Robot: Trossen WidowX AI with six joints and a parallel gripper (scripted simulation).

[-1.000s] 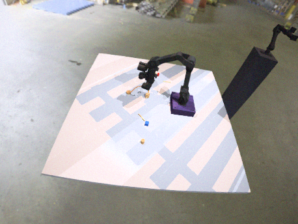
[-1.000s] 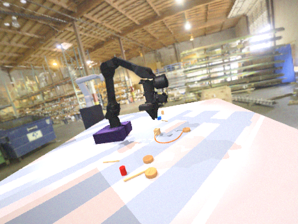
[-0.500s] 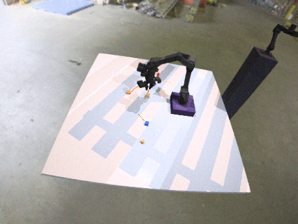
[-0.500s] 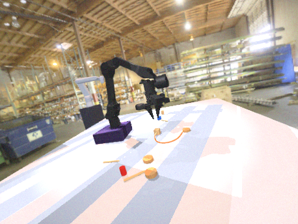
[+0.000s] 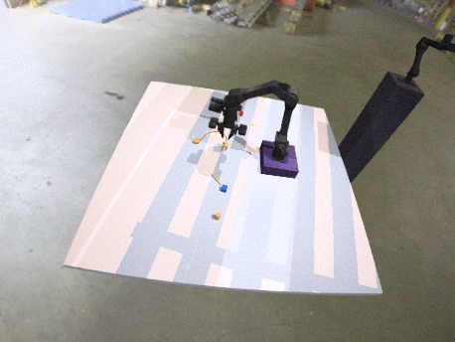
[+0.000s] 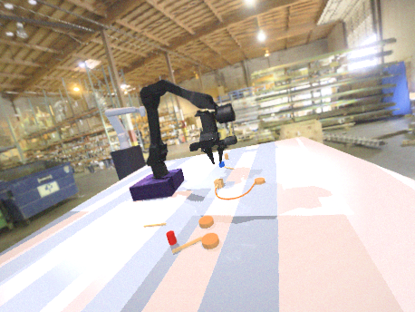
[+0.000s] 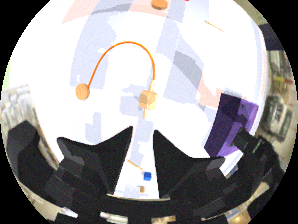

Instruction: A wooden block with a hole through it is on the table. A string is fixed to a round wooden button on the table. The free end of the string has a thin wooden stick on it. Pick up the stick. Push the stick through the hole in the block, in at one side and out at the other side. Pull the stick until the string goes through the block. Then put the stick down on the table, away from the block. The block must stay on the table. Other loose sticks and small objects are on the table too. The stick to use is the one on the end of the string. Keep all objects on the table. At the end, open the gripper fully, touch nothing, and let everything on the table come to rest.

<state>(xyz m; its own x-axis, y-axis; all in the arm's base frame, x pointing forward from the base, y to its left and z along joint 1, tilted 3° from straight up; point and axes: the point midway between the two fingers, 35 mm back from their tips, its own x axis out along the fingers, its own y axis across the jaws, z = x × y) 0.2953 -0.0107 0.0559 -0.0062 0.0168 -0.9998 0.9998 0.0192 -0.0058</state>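
The wooden block stands on the table. The thin stick sits in its hole in the wrist view, one end showing on the gripper's side and the other end on the string's side. The orange string curves from that far end to the round button. My gripper is partly open and empty, above the table near the block. The middle of the stick is hidden in the block.
A blue cube lies by a loose stick and a small wooden piece. Two wooden discs, a red cylinder and loose sticks lie elsewhere. The purple base carries the arm.
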